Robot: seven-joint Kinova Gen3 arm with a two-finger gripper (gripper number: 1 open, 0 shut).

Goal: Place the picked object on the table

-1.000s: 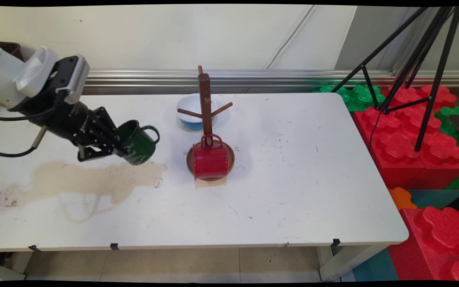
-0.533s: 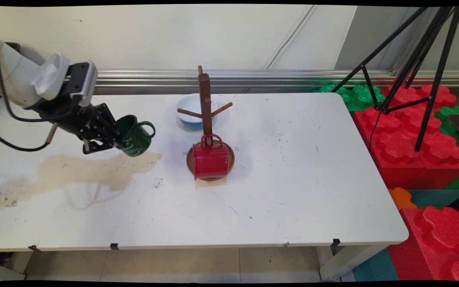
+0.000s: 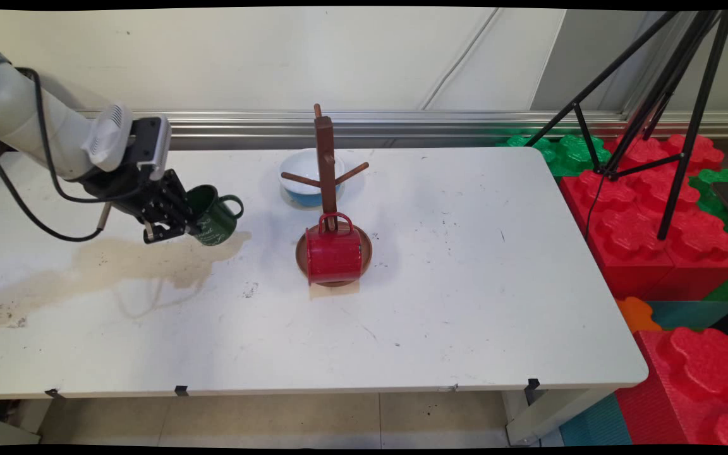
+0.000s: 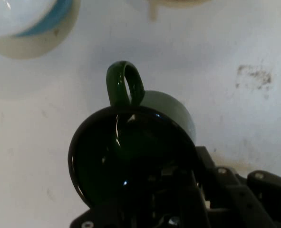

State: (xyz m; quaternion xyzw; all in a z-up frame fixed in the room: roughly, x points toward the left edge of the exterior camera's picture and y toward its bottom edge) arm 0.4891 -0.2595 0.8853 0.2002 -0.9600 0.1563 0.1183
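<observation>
A dark green mug [image 3: 213, 216] with white lettering hangs tilted above the table's left part, mouth toward the hand and handle pointing right. My gripper [image 3: 192, 221] is shut on its rim. In the hand view the green mug [image 4: 130, 156] fills the middle, its dark inside facing the camera, its handle upward, and my gripper [image 4: 171, 190] grips the rim from below. To the right stands a wooden mug tree [image 3: 326, 170] on a round brown base, with a red mug [image 3: 333, 254] hanging by its handle from the tree.
A white bowl with a blue band [image 3: 304, 177] sits behind the mug tree; the bowl [image 4: 26, 21] also shows top left in the hand view. A tan shadow [image 3: 136, 265] spreads under the hand. A black tripod [image 3: 655, 114] and red and green foam blocks [image 3: 655, 234] stand right of the table.
The gripper with the green mug has moved back and slightly right across the table, away from the camera. The red mug, mug tree and bowl have not moved.
</observation>
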